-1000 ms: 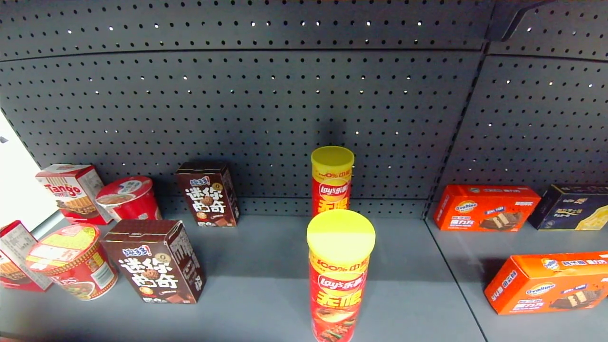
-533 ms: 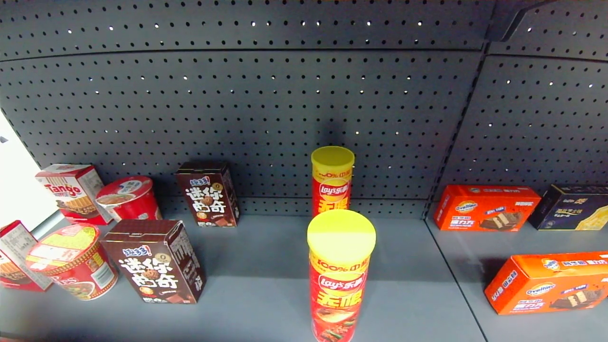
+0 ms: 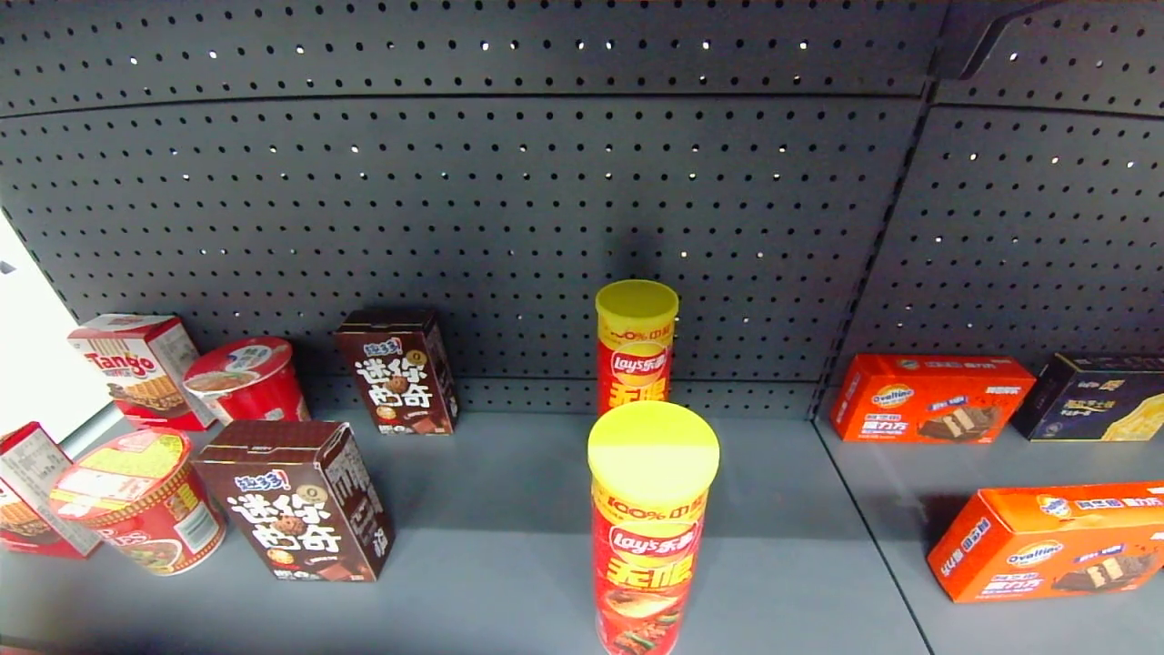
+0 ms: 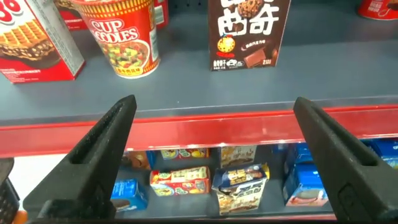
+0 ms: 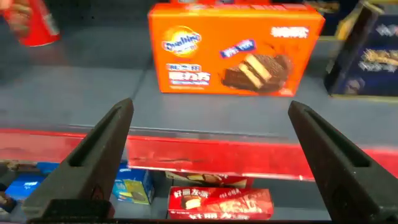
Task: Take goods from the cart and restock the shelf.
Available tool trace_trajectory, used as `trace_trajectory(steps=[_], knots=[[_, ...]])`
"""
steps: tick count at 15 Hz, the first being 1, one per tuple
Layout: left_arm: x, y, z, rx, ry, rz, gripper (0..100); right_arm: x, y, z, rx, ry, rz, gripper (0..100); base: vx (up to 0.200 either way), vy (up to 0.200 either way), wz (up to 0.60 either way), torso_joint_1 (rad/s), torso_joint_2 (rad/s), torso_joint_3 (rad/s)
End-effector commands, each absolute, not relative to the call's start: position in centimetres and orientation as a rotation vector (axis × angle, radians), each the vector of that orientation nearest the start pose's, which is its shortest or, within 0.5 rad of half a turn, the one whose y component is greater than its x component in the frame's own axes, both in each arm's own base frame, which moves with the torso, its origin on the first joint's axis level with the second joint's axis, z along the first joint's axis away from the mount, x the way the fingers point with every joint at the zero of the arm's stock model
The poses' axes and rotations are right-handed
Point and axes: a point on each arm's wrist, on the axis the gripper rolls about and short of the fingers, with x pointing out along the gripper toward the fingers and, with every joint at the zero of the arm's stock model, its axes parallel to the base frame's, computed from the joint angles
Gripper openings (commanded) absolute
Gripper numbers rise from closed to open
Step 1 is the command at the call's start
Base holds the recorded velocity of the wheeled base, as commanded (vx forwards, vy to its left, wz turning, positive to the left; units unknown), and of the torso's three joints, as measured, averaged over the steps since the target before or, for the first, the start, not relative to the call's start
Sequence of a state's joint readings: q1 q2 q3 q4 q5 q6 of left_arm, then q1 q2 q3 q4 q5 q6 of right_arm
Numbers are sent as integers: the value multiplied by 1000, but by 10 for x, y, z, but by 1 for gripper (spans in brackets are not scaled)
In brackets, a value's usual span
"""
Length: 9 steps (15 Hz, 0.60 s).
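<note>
Midway along the shelf [image 3: 509,509], close to the back panel [image 3: 455,227]: rear chip can [image 3: 635,350], with front chip can [image 3: 649,537] straight before it. Leftward, rear cookie box [image 3: 397,382] at the back, front cookie box [image 3: 296,514] nearer and farther left. Left again, rear noodle cup [image 3: 244,377] beside rear wafer box [image 3: 138,368]; front noodle cup [image 3: 136,500] between front cookie box and front wafer box [image 3: 27,487]. In the right bay, rear snack box [image 3: 928,398] beside end box [image 3: 1091,398], front snack box [image 3: 1046,541] before them.

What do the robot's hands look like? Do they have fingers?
Yes, two each. The left end effector and the right end effector each have two plain matte black fingers, long and flat-sided, narrowing to blunt tips like wedges.
</note>
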<state>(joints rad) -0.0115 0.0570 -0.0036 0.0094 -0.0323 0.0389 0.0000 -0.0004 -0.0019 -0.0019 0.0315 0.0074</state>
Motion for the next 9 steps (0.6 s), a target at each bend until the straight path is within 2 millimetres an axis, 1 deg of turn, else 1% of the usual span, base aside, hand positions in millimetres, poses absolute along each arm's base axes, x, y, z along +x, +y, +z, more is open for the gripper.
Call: trace_trajectory(steps=[1, 6, 8, 9], knots=[[-19, -1, 77, 36, 57, -44, 100, -23, 1, 75, 8, 0, 32, 100, 0, 0, 0, 0, 0, 0], [-19, -1, 76, 38, 57, -47, 100, -23, 1, 76, 8, -1, 31, 100, 0, 0, 0, 0, 0, 0], [-17, 0, 77, 42, 83, 70, 100, -23, 1, 76, 8, -3, 31, 100, 0, 0, 0, 0, 0, 0], [-17, 0, 77, 43, 84, 70, 100, -23, 1, 75, 8, 0, 31, 100, 0, 0, 0, 0, 0, 0]])
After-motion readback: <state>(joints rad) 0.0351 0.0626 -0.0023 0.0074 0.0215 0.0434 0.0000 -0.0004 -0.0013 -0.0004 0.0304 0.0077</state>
